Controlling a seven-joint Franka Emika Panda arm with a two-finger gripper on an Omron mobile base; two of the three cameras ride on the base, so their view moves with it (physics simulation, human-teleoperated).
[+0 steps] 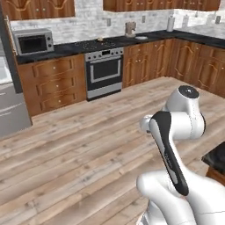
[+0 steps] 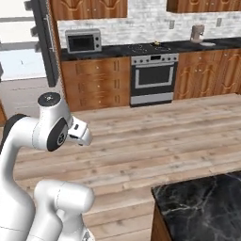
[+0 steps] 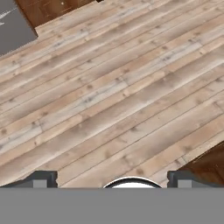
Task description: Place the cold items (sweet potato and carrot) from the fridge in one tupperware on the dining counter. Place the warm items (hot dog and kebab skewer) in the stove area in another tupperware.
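Observation:
In the hand view my gripper (image 3: 112, 180) is open, one dark fingertip (image 3: 43, 179) at each side and nothing between them. It points down at bare wooden floor. The stove (image 1: 104, 70) stands at the far wall, and a small yellowish item (image 1: 100, 39) lies on its cooktop, too small to name. The fridge (image 1: 9, 105) is at the left, and its pale inside (image 2: 21, 63) shows in the right base view. A corner of the dark marble dining counter (image 2: 202, 202) is close on the right. The sweet potato, carrot and tupperware are out of view.
A microwave (image 1: 33, 41) sits on the black counter left of the stove. Wooden cabinets (image 1: 55, 83) line the far wall and run around the right corner. A coffee machine stands right of the stove. Open wooden floor (image 1: 79, 145) stretches between me and the cabinets.

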